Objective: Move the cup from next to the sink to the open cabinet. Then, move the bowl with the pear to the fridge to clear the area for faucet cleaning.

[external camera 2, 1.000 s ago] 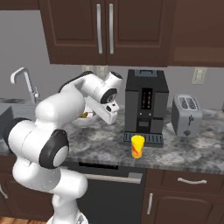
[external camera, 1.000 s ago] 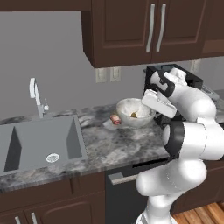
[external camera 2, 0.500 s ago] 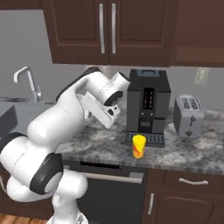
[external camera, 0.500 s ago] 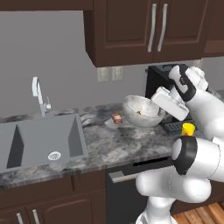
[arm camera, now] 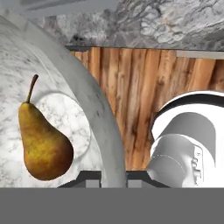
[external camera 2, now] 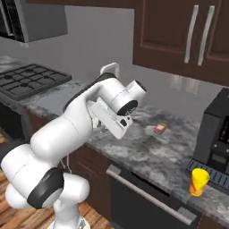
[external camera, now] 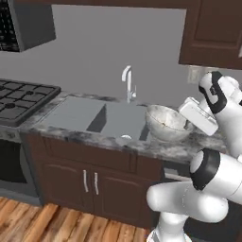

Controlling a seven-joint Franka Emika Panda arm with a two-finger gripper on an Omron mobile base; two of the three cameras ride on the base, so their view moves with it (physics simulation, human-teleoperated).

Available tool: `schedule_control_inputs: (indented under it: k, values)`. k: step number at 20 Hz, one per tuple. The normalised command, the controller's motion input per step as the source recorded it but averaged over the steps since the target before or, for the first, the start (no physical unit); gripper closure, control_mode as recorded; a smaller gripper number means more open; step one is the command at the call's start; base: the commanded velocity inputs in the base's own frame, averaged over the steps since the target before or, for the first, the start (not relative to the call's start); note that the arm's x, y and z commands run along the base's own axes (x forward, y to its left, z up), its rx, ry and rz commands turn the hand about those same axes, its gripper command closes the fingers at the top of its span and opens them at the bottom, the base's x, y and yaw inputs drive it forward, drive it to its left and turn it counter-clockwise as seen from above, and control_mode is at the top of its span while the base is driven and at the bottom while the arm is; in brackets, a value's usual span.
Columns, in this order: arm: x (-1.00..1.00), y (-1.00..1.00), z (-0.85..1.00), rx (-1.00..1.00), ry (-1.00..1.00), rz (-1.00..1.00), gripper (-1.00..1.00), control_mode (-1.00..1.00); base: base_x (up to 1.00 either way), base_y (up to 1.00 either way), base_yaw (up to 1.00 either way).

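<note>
Item: bowl (external camera: 165, 124), grey-white marbled, glossy, deep. Held clear above the front edge of the bench (external camera: 156, 146), just right of the sink (external camera: 90, 117); wood floor (arm camera: 144, 105) shows past its rim in the hand view.

Contents: one pear (arm camera: 43, 140), brown-yellow, lying on the bowl's flat bottom, stem pointing away from the claw.

Claw (arm camera: 113, 178): clenched on the bowl's rim, one tip inside the wall, one outside.

Sink: wide grey basin, flat, drain near its front right corner. Faucet (external camera: 127, 83) stands at the back edge, spout curved.

Cup (external camera 2: 198, 181): yellow with orange splashes, upright on the bench near its front edge, just before the dark coffee machine (external camera 2: 216, 134), well apart from the bowl.

Small red-labelled packet (external camera 2: 160, 129): on open bench between arm and coffee machine.

Gas stove (external camera: 21, 97): left of the sink, a strip of bench between.
</note>
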Motion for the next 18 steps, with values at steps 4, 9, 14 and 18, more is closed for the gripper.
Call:
schedule_control_inputs:
  k: [4, 9, 14, 18]
  values:
    - [0.0, 0.0, 0.0, 0.0, 0.0, 0.0, 1.0, 1.0, 0.0, 0.04, 0.96]
    - [0.0, 0.0, 0.0, 0.0, 0.0, 0.0, 1.0, 1.0, 0.0, 0.03, 0.92]
    - [0.0, 0.0, 0.0, 0.0, 0.0, 0.0, 1.0, 1.0, 0.16, 0.09, 0.83]
    - [0.0, 0.0, 0.0, 0.0, 0.0, 0.0, 1.0, 1.0, 0.6, 0.28, 0.63]
